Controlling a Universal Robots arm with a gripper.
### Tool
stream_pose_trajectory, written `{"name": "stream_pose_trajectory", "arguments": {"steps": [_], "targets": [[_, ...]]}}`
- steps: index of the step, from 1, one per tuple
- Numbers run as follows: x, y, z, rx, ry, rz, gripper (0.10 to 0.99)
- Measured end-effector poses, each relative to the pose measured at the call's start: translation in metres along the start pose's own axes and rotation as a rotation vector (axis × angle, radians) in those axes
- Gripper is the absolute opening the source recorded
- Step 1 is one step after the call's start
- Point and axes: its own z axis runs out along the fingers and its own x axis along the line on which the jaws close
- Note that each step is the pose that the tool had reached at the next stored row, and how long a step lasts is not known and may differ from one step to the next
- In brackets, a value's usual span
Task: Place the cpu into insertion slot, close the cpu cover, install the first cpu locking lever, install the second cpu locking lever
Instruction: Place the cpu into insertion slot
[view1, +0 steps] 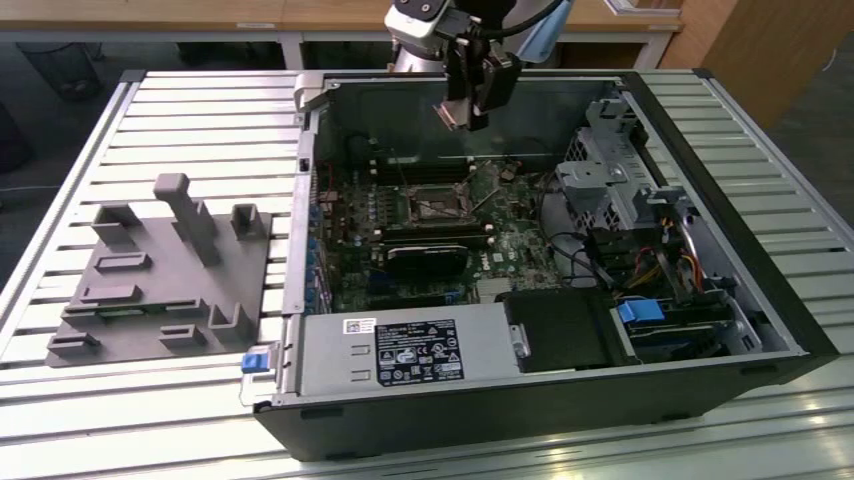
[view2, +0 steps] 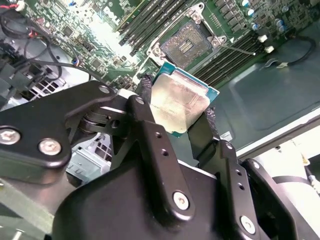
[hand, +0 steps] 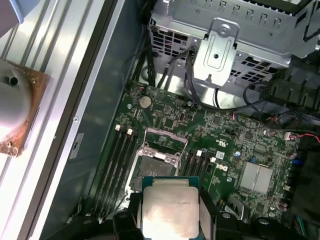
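My gripper (view1: 467, 118) hangs high over the open computer case, shut on the cpu (view2: 180, 102), a flat silvery-beige square chip with a green edge. The cpu (hand: 169, 210) sits between the two black fingers (view2: 145, 95) in both wrist views. The insertion slot (view1: 434, 207) lies well below on the green motherboard (view1: 514, 250). In both wrist views the insertion slot (view2: 187, 44) shows a bare dark centre with nothing in it. The cpu cover (hand: 165, 145), a thin metal frame, stands swung up at the slot's right side.
A black heatsink block (view1: 427, 258) sits just in front of the slot. A grey power supply box (view1: 400, 350) fills the case's front, and a metal drive cage (view1: 614, 170) with cables stands on the exterior view's right. A grey fixture (view1: 160, 270) rests on the slatted table.
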Motion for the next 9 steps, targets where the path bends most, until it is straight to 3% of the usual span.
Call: {"name": "stream_pose_trajectory", "arguments": {"steps": [9], "targets": [[0.0000, 0.0000, 0.0006, -0.001, -0.0069, 0.077, 0.541]]}}
